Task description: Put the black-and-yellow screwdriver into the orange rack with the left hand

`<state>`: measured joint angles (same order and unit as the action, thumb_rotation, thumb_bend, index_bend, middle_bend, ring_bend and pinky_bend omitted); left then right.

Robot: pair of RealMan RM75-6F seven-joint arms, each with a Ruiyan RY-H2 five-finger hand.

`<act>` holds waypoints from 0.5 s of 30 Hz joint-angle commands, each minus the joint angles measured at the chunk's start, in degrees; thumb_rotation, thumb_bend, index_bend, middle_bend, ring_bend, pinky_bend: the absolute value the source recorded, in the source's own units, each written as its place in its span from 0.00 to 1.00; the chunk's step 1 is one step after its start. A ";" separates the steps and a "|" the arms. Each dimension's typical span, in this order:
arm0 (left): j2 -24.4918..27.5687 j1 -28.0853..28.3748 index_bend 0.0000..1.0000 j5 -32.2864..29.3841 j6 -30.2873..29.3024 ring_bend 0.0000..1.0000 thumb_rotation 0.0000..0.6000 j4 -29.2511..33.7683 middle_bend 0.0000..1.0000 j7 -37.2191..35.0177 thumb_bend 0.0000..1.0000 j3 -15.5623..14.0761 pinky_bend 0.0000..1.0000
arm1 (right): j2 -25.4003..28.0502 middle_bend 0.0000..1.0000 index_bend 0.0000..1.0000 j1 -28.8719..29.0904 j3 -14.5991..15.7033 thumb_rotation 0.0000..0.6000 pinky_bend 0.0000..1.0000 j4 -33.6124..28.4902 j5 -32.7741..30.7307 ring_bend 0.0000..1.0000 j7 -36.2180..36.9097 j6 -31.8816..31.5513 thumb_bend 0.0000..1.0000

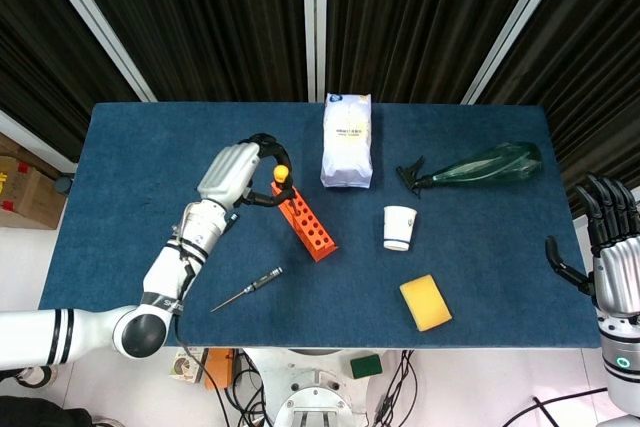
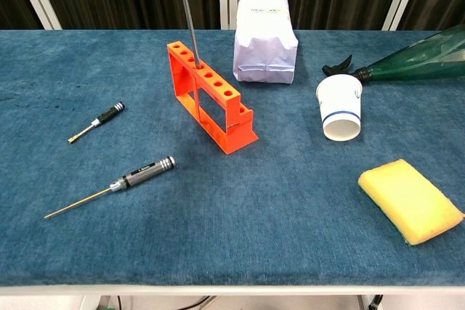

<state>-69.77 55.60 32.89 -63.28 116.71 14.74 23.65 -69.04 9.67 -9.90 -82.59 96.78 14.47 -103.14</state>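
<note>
One screwdriver [image 2: 188, 23] hangs upright below the left hand [image 1: 236, 172], whose fingers wrap its handle (yellow cap showing), the tip at a hole near the middle of the rack [image 2: 211, 96]; the right hand [image 1: 612, 247], well apart, rests spread and empty.

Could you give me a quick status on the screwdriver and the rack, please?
Left hand grips the screwdriver upright, tip at a hole of the rack. Right hand open, off the table edge. Nothing in the way.
</note>
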 commanded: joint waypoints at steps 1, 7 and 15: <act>-0.06 0.08 0.69 -0.05 -0.05 0.17 1.00 -0.04 0.44 0.06 0.29 -0.10 0.22 | 0.02 0.00 0.00 -0.03 0.02 1.00 0.00 0.03 -0.01 0.00 0.04 -0.02 0.44; -0.47 0.26 0.69 -0.37 -0.07 0.18 1.00 -0.58 0.44 0.41 0.28 -0.81 0.22 | -0.15 0.00 0.00 0.06 0.06 1.00 0.00 0.29 -0.09 0.00 0.25 0.18 0.44; -2.53 0.78 0.69 1.04 -0.31 0.17 1.00 -2.16 0.42 2.02 0.29 -2.85 0.22 | -0.24 0.00 0.00 0.12 -0.08 1.00 0.00 0.23 -0.29 0.00 0.12 0.21 0.44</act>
<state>-72.01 56.23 33.73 -63.59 114.81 16.52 21.06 -69.27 9.79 -9.96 -82.34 96.49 14.59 -102.92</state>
